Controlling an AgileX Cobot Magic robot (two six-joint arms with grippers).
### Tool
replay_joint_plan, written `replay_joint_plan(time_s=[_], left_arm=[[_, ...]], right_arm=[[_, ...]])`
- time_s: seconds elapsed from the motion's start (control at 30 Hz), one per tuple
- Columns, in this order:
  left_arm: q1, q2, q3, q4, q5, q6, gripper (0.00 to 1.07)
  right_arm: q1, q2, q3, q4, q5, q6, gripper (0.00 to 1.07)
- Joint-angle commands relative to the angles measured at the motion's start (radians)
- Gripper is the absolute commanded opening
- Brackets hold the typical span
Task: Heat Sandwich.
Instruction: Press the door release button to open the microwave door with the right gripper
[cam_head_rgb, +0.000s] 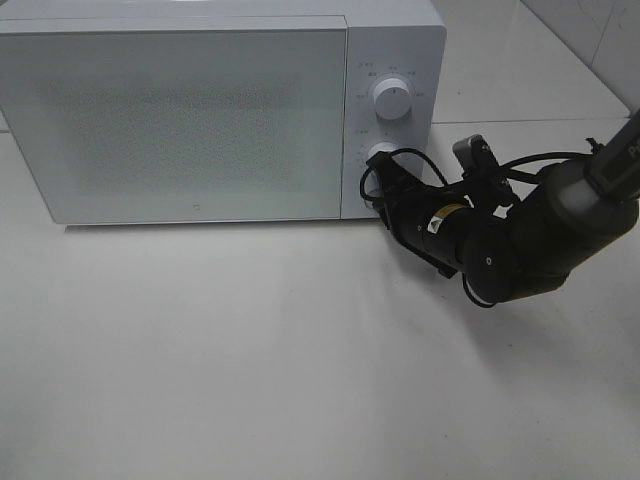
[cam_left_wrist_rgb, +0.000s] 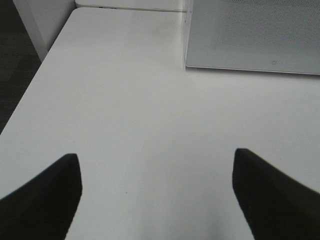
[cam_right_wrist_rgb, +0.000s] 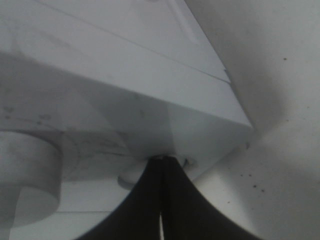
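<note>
Exterior high: my right gripper (cam_head_rgb: 380, 195) meets the lower control panel of the white microwave (cam_head_rgb: 180, 120), centre right of frame; its door is shut and the sandwich is hidden from view. Left wrist: my left gripper (cam_left_wrist_rgb: 157, 190) stands spread wide over the white table (cam_left_wrist_rgb: 125, 100). Right wrist: fingers (cam_right_wrist_rgb: 140, 210) pressed together, holding nothing, tips against the panel at frame centre.

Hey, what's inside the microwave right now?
Nothing can be made out. The microwave has its door shut, and the speckled pale panel hides the inside. No sandwich shows in any view.
</note>
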Motion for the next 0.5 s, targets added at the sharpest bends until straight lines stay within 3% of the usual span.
replay_joint_plan(time_s=[0.03, 0.5], left_arm=[[0.004, -0.006, 0.002, -0.006, -0.017, -0.002, 0.78], [0.004, -0.006, 0.002, -0.006, -0.017, -0.002, 0.78]], right_arm=[[-0.001, -0.003, -0.041, -0.001, -0.017, -0.04, 0.0], [-0.001, -0.002, -0.082, 0.094, -0.127, -0.089, 0.0]])
